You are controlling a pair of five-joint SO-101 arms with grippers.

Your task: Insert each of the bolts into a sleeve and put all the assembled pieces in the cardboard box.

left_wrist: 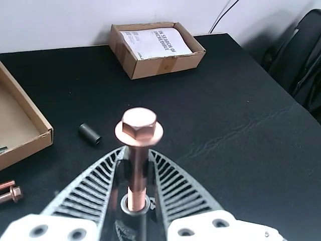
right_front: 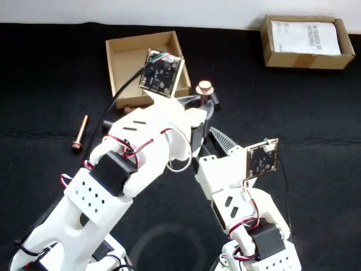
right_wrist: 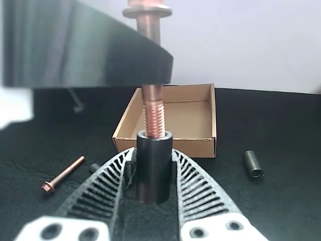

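Two end effectors: meeting near the centre of the high view.
Left end effector point(left_wrist: 136, 152): narrowed onto the shank of a copper bolt point(left_wrist: 139, 128), held upright with its head up.
Right end effector point(right_wrist: 153, 152): clamped around a dark sleeve point(right_wrist: 154, 170), also upright.
Bolt tip: threaded end sits just inside the sleeve's top opening.
Cardboard box point(right_front: 135, 59): open, upper centre-left of the high view, on the black counter point(right_front: 51, 84).
Loose bolt point(right_front: 80, 133): lying at the left of the high view.
Loose sleeve point(left_wrist: 90, 134): on its side on the counter, near the box's corner.
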